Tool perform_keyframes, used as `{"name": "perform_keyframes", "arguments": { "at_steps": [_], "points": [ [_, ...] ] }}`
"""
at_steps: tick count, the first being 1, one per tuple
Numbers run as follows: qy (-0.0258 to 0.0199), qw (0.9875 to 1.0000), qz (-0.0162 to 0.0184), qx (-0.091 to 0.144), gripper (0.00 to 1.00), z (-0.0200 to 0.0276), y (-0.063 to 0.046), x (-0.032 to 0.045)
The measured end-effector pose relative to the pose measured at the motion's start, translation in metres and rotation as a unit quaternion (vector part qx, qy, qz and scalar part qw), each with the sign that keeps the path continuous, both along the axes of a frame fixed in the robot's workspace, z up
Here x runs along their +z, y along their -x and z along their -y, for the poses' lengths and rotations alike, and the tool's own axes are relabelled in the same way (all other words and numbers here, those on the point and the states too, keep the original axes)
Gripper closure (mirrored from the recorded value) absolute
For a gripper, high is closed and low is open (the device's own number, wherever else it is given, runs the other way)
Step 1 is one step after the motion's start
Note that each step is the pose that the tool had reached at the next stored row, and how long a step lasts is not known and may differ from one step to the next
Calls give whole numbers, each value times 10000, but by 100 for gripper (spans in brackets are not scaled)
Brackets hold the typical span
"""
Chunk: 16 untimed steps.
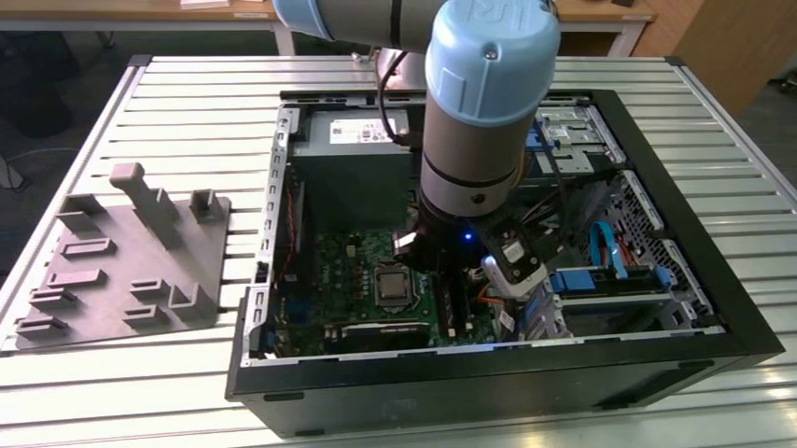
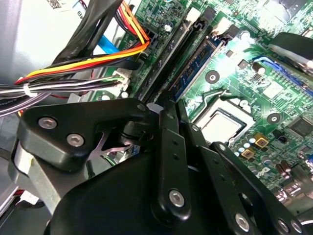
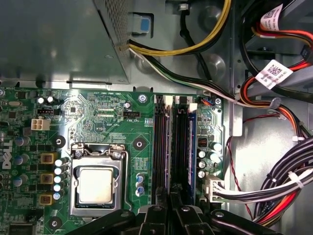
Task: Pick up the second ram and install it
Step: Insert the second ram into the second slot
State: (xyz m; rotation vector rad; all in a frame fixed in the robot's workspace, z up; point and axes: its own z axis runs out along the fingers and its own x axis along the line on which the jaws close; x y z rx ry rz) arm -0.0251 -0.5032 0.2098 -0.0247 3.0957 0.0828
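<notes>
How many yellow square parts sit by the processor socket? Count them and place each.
3 yellow square parts. In the first wrist view they line one side of the processor socket: one end, the middle, the other end. Others may lie hidden.

Motherboard (image 3: 107, 122): we see a green board inside the case.
Processor socket (image 3: 96, 185): we see its silver lid, metal-framed.
Memory slots (image 3: 171, 147): long, black, parallel.
Gripper (image 3: 172, 204): black fingers (image 3: 157, 218) just above the slots.
Cables (image 3: 274, 98): bundled beside the board.
</notes>
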Motion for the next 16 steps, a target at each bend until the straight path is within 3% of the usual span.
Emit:
{"name": "perform_keyframes", "arguments": {
  "at_steps": [16],
  "points": [
    [-1, 10000, 0, 0, 86, 0, -2, -19]
  ]
}}
